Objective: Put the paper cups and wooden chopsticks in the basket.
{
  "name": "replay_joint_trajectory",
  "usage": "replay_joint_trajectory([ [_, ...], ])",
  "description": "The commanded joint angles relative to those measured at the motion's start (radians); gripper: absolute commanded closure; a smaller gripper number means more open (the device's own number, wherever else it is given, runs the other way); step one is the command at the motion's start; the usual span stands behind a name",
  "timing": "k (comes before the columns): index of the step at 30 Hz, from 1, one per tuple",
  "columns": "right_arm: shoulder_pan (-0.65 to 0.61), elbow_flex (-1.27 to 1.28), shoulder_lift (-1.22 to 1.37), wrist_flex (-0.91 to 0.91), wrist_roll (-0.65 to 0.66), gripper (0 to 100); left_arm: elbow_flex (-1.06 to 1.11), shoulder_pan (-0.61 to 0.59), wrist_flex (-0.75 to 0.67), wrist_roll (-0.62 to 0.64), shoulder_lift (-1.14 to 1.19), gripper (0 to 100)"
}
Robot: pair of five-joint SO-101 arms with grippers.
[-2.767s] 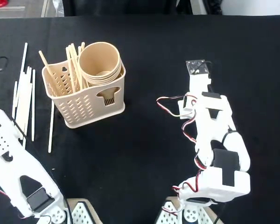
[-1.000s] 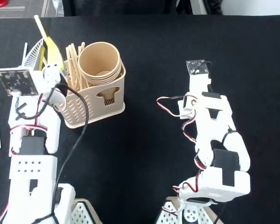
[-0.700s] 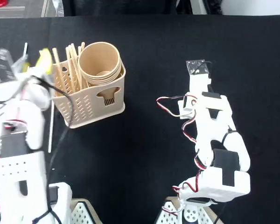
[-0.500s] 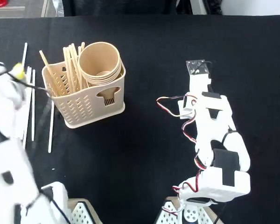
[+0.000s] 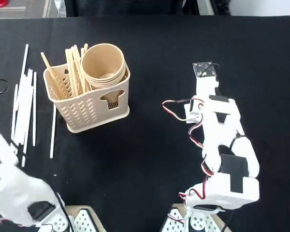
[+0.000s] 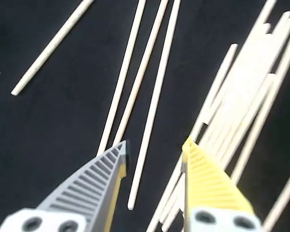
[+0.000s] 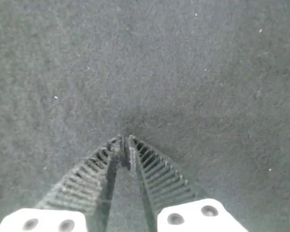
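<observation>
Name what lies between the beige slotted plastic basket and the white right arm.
Nothing: the high view shows bare black tablecloth between basket and right arm.

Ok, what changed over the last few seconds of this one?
The left arm, which a second ago held a chopstick at the basket, swung away to the left and back toward the table's near edge. Its fingers are now open and empty above the loose chopsticks. The basket, the paper cups and the right arm stayed put.
</observation>
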Motion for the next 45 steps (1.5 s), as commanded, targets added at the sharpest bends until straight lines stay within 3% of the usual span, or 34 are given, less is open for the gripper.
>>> replay_joint_trajectory([
  [1, 0.008, -0.005, -0.013, -0.011, 0.008, 98.6, -0.294, -0.010, 0.006, -0.011, 0.273, 81],
  [8, 0.008, -0.005, -0.012, -0.012, 0.008, 98.6, -0.862, 0.024, 0.025, -0.003, 0.773, 81],
  [17, 0.008, -0.005, -0.012, -0.012, 0.008, 98.6, -1.515, 0.071, 0.239, -0.002, 1.261, 81],
  [19, 0.008, -0.005, -0.012, -0.012, 0.008, 98.6, -1.541, 0.050, 0.252, -0.002, 1.300, 83],
  [24, 0.008, -0.005, -0.013, -0.012, 0.008, 98.6, -1.541, 0.018, 0.256, -0.003, 1.336, 98],
  [35, 0.008, -0.005, -0.013, -0.012, 0.008, 98.6, -1.549, 0.087, 0.565, -0.003, 1.115, 97],
  [45, 0.008, -0.005, -0.013, -0.014, 0.008, 98.6, -1.524, 0.088, 0.575, 0.000, 0.890, 97],
])
